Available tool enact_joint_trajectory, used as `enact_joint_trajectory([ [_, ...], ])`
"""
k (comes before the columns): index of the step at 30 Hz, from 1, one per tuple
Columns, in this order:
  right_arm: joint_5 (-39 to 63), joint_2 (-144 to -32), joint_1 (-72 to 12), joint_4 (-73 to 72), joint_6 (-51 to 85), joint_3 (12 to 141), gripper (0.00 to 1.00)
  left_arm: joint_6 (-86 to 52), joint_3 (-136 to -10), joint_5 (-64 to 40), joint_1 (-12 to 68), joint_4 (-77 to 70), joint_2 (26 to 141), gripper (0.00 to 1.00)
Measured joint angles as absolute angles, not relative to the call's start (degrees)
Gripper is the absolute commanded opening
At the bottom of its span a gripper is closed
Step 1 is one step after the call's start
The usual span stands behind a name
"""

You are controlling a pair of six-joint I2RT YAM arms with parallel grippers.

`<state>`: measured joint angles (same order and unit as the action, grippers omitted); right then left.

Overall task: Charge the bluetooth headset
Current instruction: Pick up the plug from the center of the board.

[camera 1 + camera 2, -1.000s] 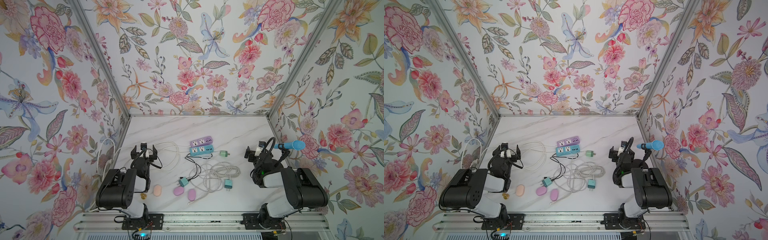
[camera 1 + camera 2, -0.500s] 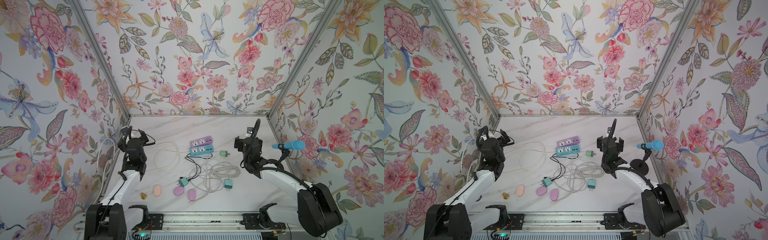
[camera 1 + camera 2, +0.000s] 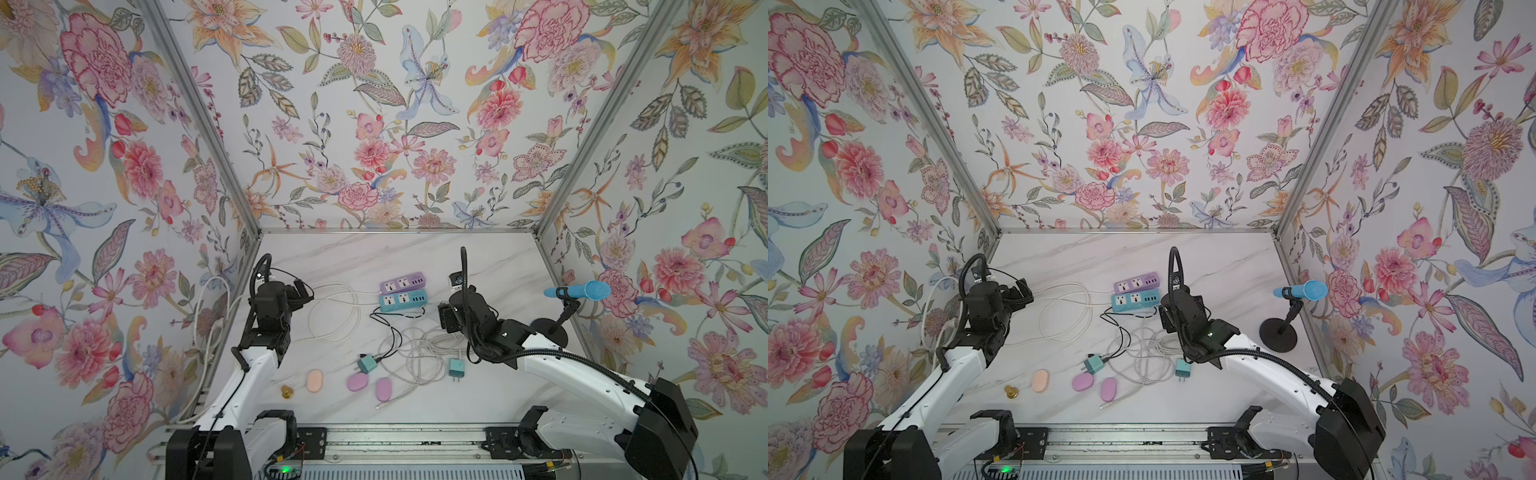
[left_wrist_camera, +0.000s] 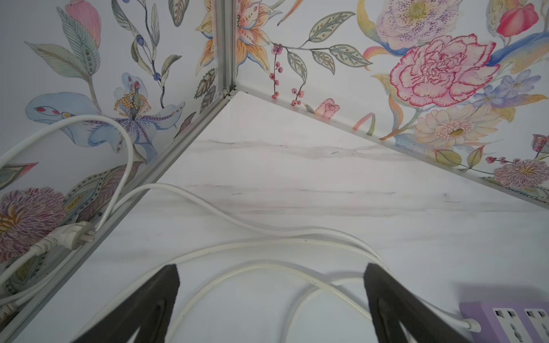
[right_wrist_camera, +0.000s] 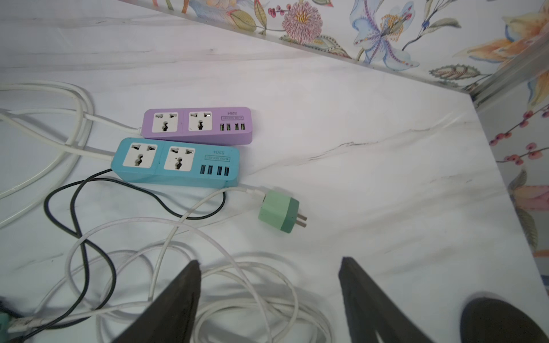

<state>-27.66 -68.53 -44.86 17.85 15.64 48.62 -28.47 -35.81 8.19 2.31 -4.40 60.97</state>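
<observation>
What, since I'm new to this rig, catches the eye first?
Loud floral wallpaper covers all three walls. Mid-table on the white marble tabletop, a purple power strip and a blue power strip lie side by side, a tangle of white cables in front. A blue microphone on a black stand sits by the right wall.

We see three walls covered in flower paper: a back wall, a left wall and a right wall. The flowers are pink, orange and blue, with green leaves. Shiny metal strips run up the two corners. The desk is white with thin grey lines, like marble. The light is soft and even, with only pale shadows.
</observation>
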Motion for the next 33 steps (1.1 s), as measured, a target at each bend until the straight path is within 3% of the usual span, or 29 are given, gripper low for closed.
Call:
enact_joint_trajectory([
  [2, -25.45, -69.04, -43.44, 22.02, 15.94, 50.83, 0.47, -27.66, -39.11, 7.84, 4.45, -1.37, 61.65, 0.99],
  [3, -24.47, -69.84, -42.02, 24.32, 15.42, 52.77, 0.46, -27.14, -40.99, 8.03, 6.15, 0.14, 61.82, 1.0],
  [10, -22.46, -79.9, -35.77, 30.98, 9.26, 60.77, 0.68, -24.86, -46.72, 7.22, 11.68, 4.58, 60.18, 0.99],
  [20, -22.72, -97.49, -36.29, 34.54, -0.71, 65.43, 0.64, -24.25, -49.84, 4.82, 11.68, 9.67, 62.17, 1.0],
  [28, -24.51, -106.74, -36.34, 33.34, -6.92, 71.72, 0.67, -24.18, -50.41, 4.64, 11.68, 10.96, 63.68, 1.0],
  [31, -24.36, -109.82, -35.9, 32.88, -8.19, 73.01, 0.61, -24.18, -50.41, 4.62, 11.68, 11.18, 63.9, 1.0],
  [33, -23.99, -111.37, -35.09, 32.77, -8.93, 73.63, 0.51, -24.21, -50.41, 4.62, 11.68, 11.4, 63.92, 1.0],
])
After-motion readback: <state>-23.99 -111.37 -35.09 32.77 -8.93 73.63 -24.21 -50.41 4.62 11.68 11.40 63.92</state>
